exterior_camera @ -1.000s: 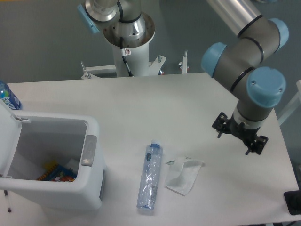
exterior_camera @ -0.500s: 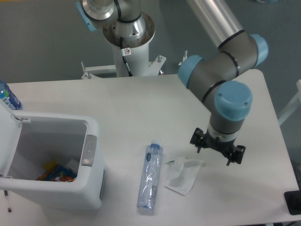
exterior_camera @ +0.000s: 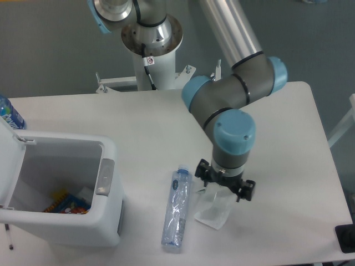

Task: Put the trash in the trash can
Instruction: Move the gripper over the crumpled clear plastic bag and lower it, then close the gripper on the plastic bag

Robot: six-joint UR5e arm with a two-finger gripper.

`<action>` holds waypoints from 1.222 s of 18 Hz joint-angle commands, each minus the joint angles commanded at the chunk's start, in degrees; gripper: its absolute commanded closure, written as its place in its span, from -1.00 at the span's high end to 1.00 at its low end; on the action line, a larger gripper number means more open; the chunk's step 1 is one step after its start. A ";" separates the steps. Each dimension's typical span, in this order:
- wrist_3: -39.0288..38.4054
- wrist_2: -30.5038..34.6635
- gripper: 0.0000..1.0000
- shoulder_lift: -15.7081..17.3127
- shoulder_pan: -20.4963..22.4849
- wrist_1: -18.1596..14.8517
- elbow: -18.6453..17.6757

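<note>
Spanning nearly the whole view, the flat white surface [exterior_camera: 138, 119] carries everything here. At its nine o'clock side stands the large white plastic rectangular trash can [exterior_camera: 66, 221] with rounded corners, its hinged white lid [exterior_camera: 10, 166] swung up at the far left and a grey latch tab [exterior_camera: 105, 177] on its front rim; some colourful packaging lies at the bottom of the bin. Reaching in from twelve o'clock, the grey robot arm with pale blue joint caps [exterior_camera: 236, 94] bends down toward the middle of the surface. The slim clear plastic water bottle with a pale blue tint [exterior_camera: 176, 208] lies on its side at about six o'clock, cap pointing toward twelve, well apart from the can. Just beside it, at its three o'clock, lies the small translucent white plastic pouch [exterior_camera: 213, 210], flat on the surface. The black two-finger hand [exterior_camera: 224, 187] hangs directly over the pouch's upper end, its two tips standing apart to either side; whether they touch the pouch cannot be told. A bottle with a bright blue label [exterior_camera: 8, 113] peeks in at the left edge.
</note>
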 joint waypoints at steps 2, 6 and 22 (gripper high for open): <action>-0.09 0.00 1.00 -0.09 -0.27 2.83 -1.76; -0.09 0.00 0.85 -0.44 -0.44 3.55 -2.04; -2.37 0.17 -0.54 -2.46 -0.44 5.39 -1.16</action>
